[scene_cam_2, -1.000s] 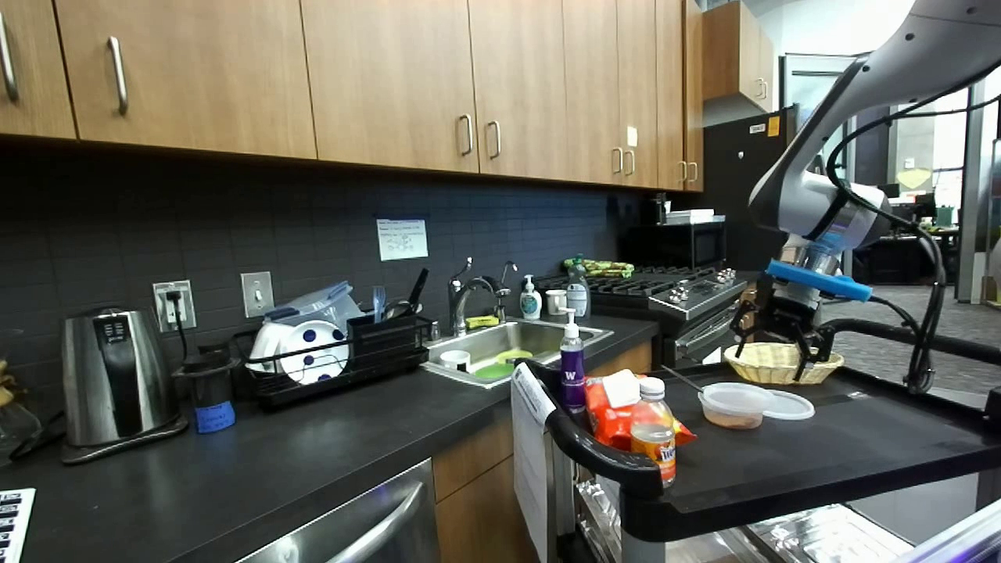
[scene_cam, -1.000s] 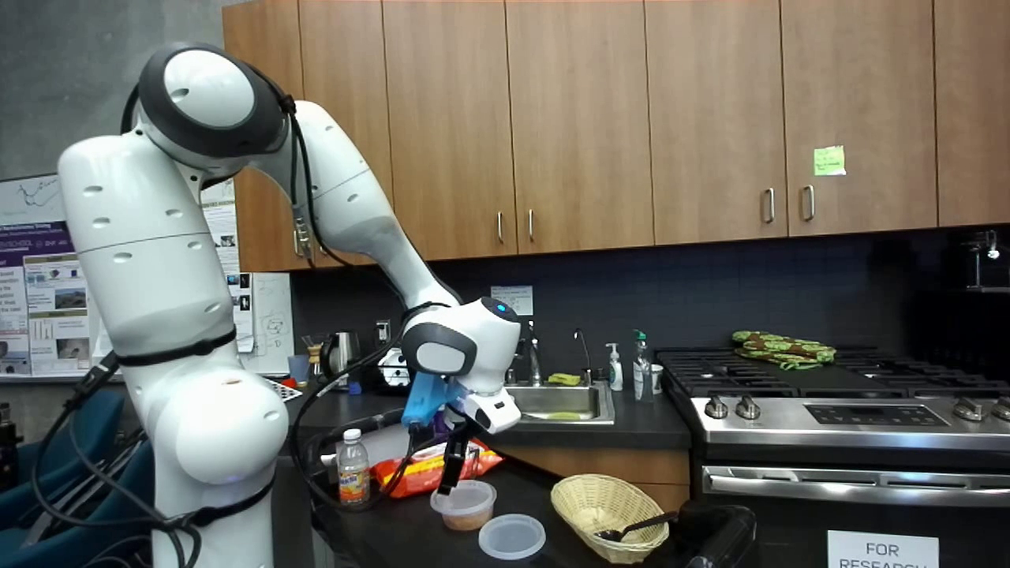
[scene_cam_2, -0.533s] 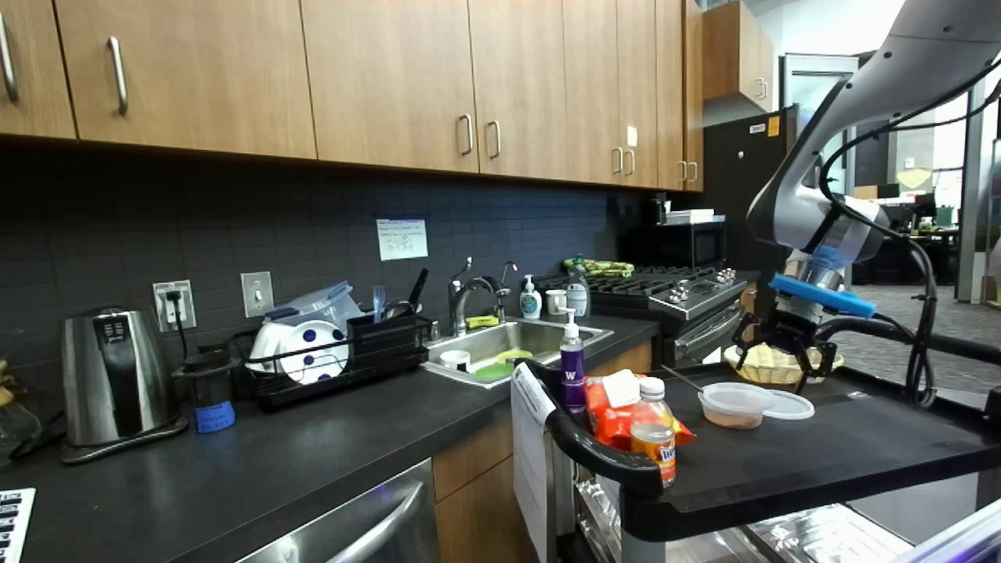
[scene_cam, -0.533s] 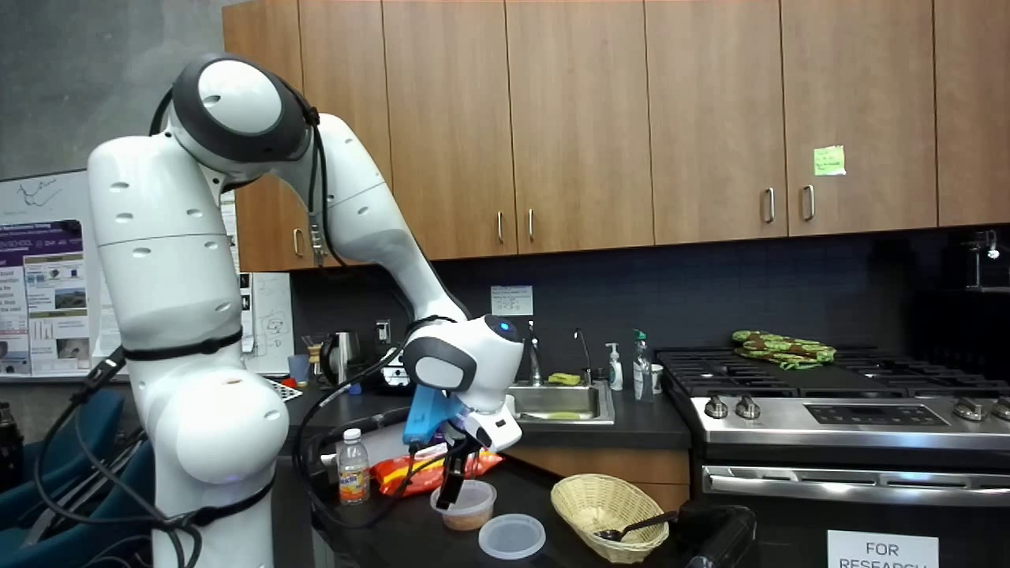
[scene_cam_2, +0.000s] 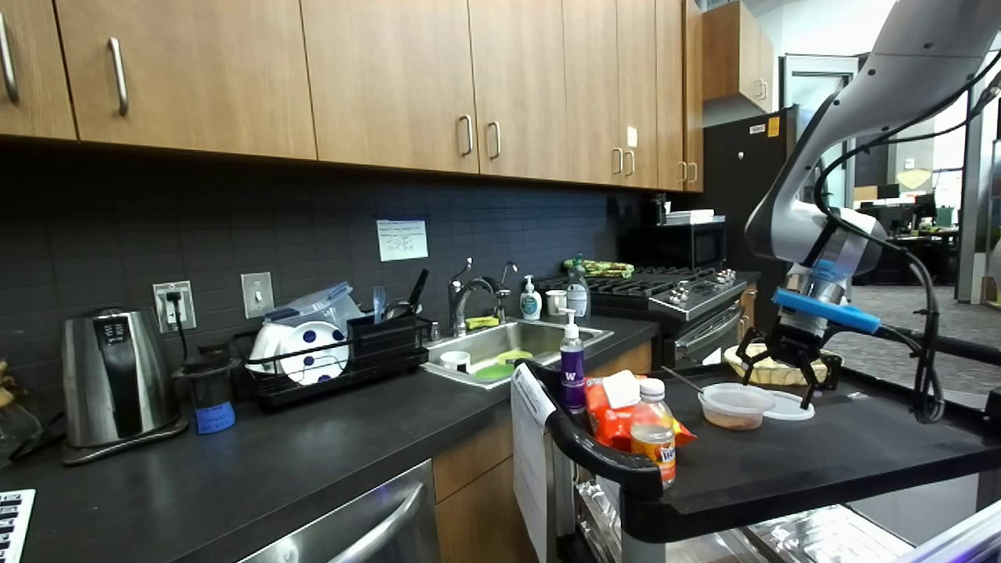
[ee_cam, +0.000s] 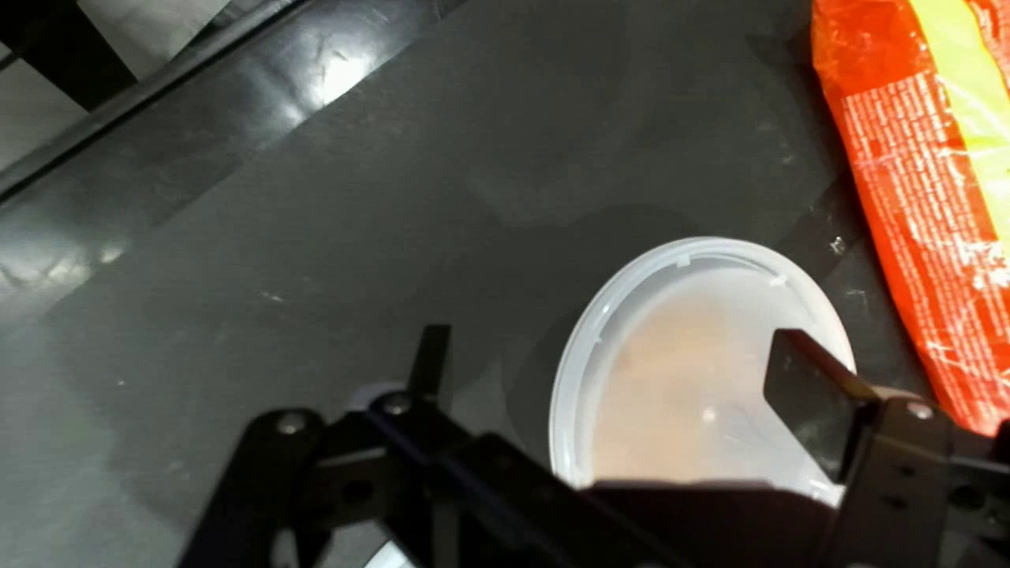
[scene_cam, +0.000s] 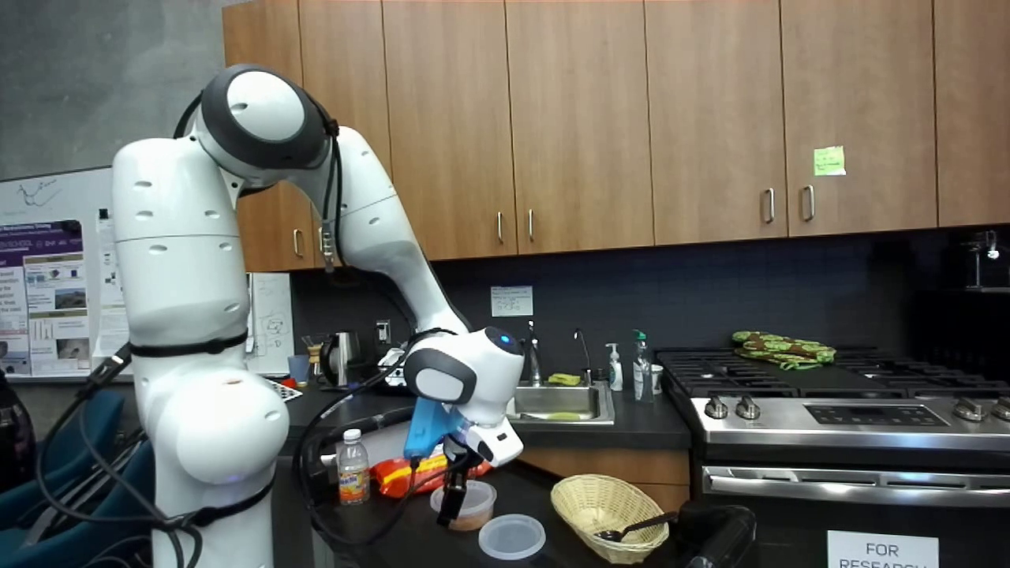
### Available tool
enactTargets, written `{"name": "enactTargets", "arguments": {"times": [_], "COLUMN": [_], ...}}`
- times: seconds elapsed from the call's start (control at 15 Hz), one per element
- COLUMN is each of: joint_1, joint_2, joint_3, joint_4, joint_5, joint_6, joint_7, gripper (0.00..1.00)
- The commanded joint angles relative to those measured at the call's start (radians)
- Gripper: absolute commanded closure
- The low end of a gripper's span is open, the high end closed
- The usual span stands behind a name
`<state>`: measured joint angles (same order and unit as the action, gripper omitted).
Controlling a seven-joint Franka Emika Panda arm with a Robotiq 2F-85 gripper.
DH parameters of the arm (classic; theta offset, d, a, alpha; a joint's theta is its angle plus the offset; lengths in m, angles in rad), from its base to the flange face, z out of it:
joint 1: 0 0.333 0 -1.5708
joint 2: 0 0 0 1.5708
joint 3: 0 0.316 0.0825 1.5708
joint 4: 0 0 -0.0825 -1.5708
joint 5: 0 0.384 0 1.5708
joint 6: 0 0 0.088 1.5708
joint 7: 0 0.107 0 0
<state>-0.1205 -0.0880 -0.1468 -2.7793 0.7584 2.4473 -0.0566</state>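
My gripper (ee_cam: 609, 347) stands open with nothing between its fingers. In the wrist view a round translucent tub (ee_cam: 694, 394) with pale orange contents lies below the jaws. One finger (ee_cam: 430, 359) shows left of its rim, while the other finger (ee_cam: 813, 394) overlaps its right side. The near part of the tub is hidden behind the gripper. In both exterior views the tub (scene_cam_2: 735, 405) sits on the black cart top, with a clear round lid (scene_cam: 512, 536) beside it. Whether a fingertip touches anything, I cannot tell.
A red and yellow bag (ee_cam: 907, 158) lies beside the tub. Near it stand a bottle with an orange label (scene_cam: 353, 465) and a purple pump bottle (scene_cam_2: 572, 367). A wicker basket (scene_cam: 580, 501) holds a black spoon (scene_cam: 647, 522). The cart has a raised handle (scene_cam_2: 602, 453).
The arm has come down, its elbow shifting right in an exterior view. My gripper sits lower, closer to the cart top, and has stayed open. Tub, lid and basket have not moved.
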Motion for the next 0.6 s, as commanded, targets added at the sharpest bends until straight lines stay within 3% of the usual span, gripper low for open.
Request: {"name": "enactTargets", "arguments": {"times": [0.0,0.53], "joint_1": [0.017,0.014], "joint_2": [0.045,0.097], "joint_3": [0.010,0.024], "joint_4": [0.005,0.026], "joint_5": [0.072,0.264], "joint_6": [0.028,0.012], "joint_7": [-0.069,-0.259], "gripper": [0.00,0.00]}}
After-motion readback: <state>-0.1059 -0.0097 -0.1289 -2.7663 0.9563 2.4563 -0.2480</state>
